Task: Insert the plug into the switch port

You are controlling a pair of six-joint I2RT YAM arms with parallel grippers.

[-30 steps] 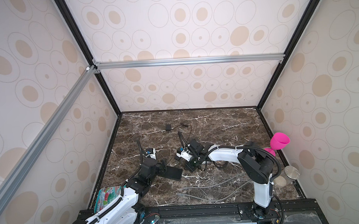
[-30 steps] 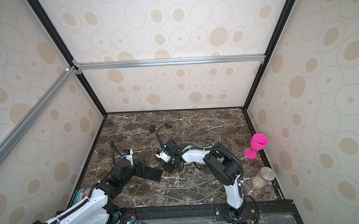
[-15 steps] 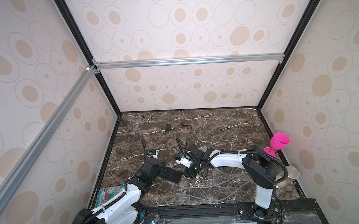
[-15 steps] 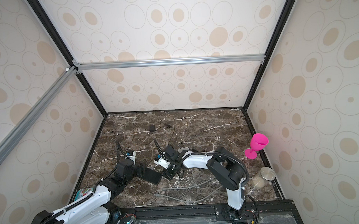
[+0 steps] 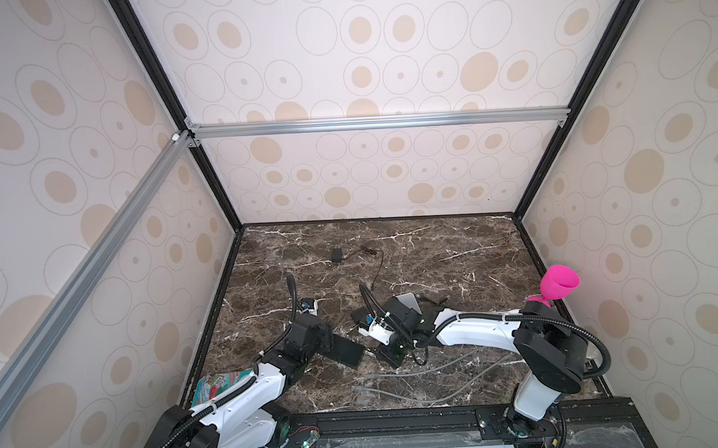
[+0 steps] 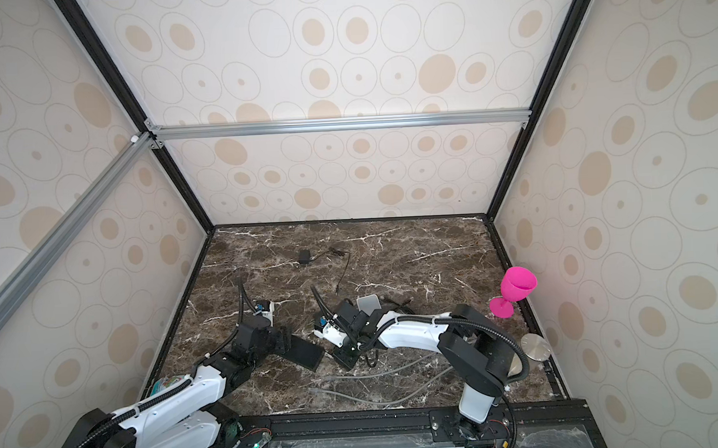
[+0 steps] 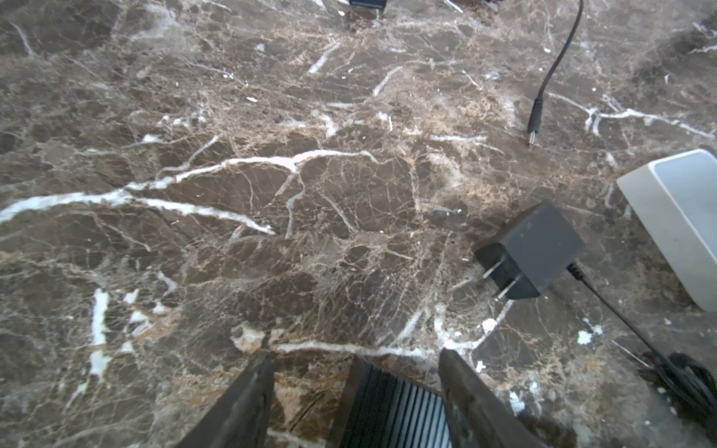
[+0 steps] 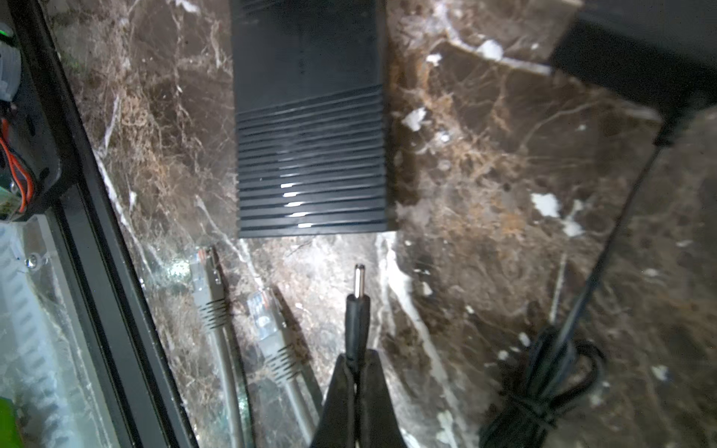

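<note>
The switch (image 5: 346, 350) is a flat black ribbed box lying on the marble floor; it also shows in a top view (image 6: 306, 353). My left gripper (image 7: 354, 353) stands open astride one end of the switch (image 7: 392, 407), one finger close against its side and the other finger (image 7: 252, 388) clear of it. My right gripper (image 8: 355, 364) is shut on the black barrel plug (image 8: 357, 306). The plug's metal tip points at the near end of the switch (image 8: 310, 135), a short gap away. The port itself is not visible.
A black power adapter (image 7: 531, 252) with coiled cord, a white box (image 7: 679, 225) and a loose barrel connector (image 7: 537, 112) lie nearby. Two grey network cables (image 8: 267, 314) run beside the plug. A pink goblet (image 5: 557, 285) and a metal lid (image 6: 535, 347) stand at the right wall.
My right gripper has carried the plug toward the front, down to the switch's end. The left gripper has shifted slightly along the switch and its jaws have narrowed a little.
</note>
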